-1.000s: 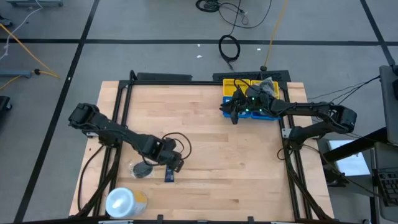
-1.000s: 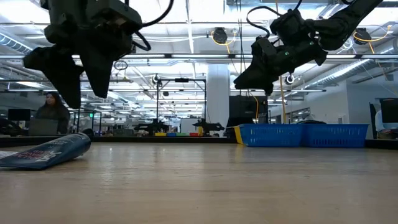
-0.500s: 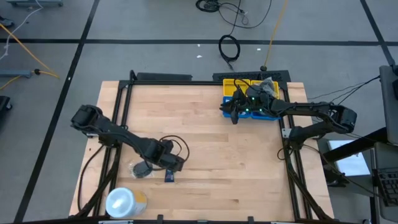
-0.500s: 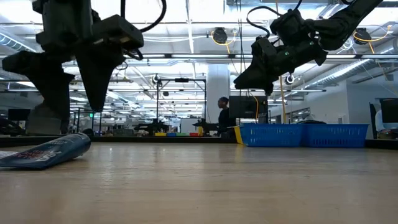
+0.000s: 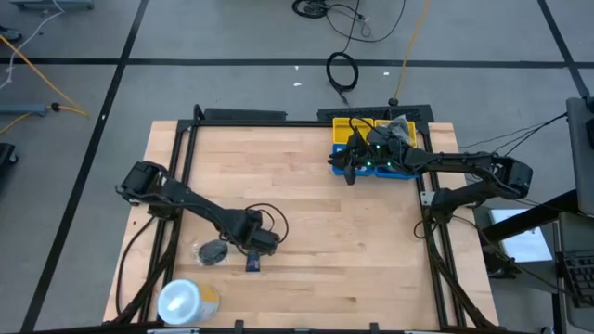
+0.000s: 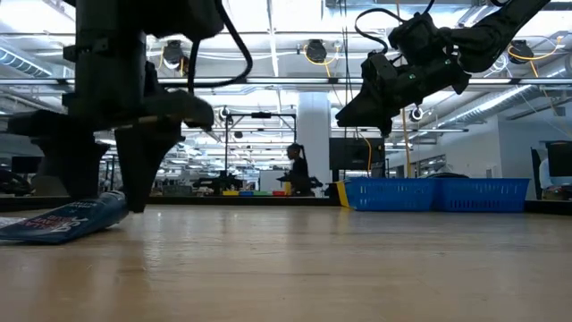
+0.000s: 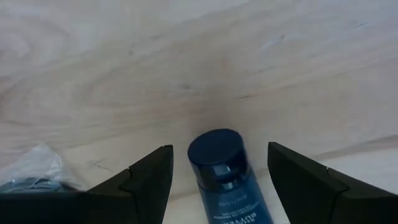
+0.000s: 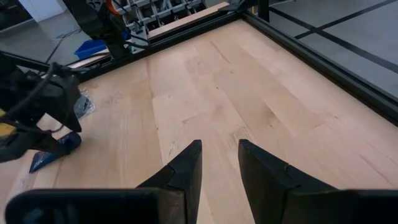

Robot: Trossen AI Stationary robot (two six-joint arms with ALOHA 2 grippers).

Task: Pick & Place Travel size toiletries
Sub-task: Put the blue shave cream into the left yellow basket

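Fingers of the left gripper (image 7: 217, 180) stood spread on either side of the dark navy tube (image 7: 227, 174), not touching it, apparently lined up for a grasp; it lay flat on the table (image 5: 306, 204). Over the blue baskets (image 5: 397, 171), the right gripper (image 8: 219, 165) waited, jaws slightly parted, empty.

Dark navy tube (image 7: 226, 176), blue bins (image 5: 373, 153), white-and-yellow roll (image 5: 187, 301)

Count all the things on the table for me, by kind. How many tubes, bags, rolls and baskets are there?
Dark navy tube: 1
Clear bag with dark grey pieces inside: 1
White-and-yellow roll: 1
Baskets, two blue and two yellow: 4
Total: 7
I cannot tell what lies inside the baskets.
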